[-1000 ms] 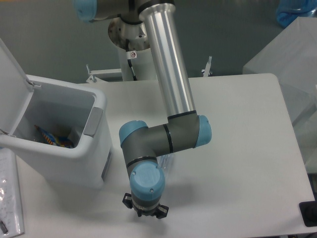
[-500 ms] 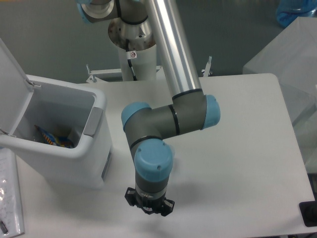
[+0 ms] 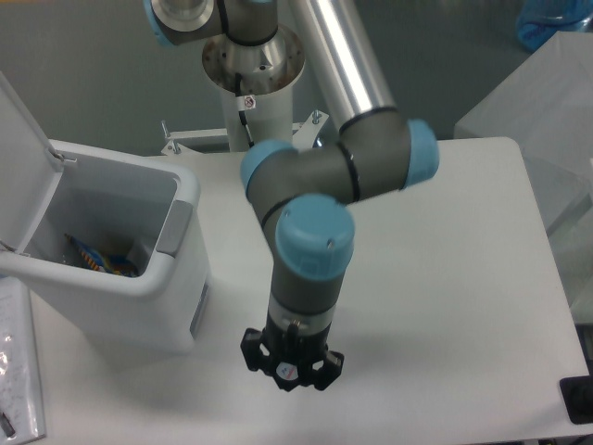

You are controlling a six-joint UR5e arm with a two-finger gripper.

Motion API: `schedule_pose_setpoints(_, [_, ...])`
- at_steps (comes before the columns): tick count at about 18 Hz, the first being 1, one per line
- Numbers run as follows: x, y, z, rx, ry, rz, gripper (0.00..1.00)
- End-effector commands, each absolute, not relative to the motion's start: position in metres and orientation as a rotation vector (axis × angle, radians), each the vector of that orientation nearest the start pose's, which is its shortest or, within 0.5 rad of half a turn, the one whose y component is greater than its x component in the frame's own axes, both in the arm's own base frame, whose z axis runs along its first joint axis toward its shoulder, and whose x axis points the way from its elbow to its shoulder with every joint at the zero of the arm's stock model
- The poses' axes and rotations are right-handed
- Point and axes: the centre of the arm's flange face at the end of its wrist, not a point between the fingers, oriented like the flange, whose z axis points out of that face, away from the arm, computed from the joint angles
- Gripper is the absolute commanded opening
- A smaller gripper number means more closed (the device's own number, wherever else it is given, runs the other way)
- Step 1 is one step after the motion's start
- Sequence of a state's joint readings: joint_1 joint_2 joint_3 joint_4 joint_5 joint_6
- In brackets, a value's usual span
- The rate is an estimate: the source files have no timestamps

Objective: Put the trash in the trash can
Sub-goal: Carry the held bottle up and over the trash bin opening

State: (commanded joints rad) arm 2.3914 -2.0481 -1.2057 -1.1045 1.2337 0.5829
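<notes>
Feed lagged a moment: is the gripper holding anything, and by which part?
Cannot be told: the gripper points down at the white table, its jaws hidden beneath the wrist.

trash can (image 3: 111, 278): white plastic, smooth, slight gloss, grey panel matt | table (image 3: 463, 306): white, smooth, matt | arm tube (image 3: 347, 60): polished metal, shiny | joint caps (image 3: 315, 243): blue plastic, smooth

The white trash can (image 3: 139, 278) is sitting at the table's left edge, lid (image 3: 17, 158) standing open — colourful trash (image 3: 93, 257) is lying inside.
</notes>
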Motion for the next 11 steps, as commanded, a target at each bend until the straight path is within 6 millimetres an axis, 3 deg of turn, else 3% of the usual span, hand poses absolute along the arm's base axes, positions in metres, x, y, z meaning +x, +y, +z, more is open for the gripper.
schedule_pose_setpoints(5, [-0.405, 0.583, 0.522, -2.406, -0.176, -0.008, 0.14])
schedule_pose_setpoints(11, [-0.39, 0.568, 0.578, -2.228, -0.079, -0.006, 0.14])
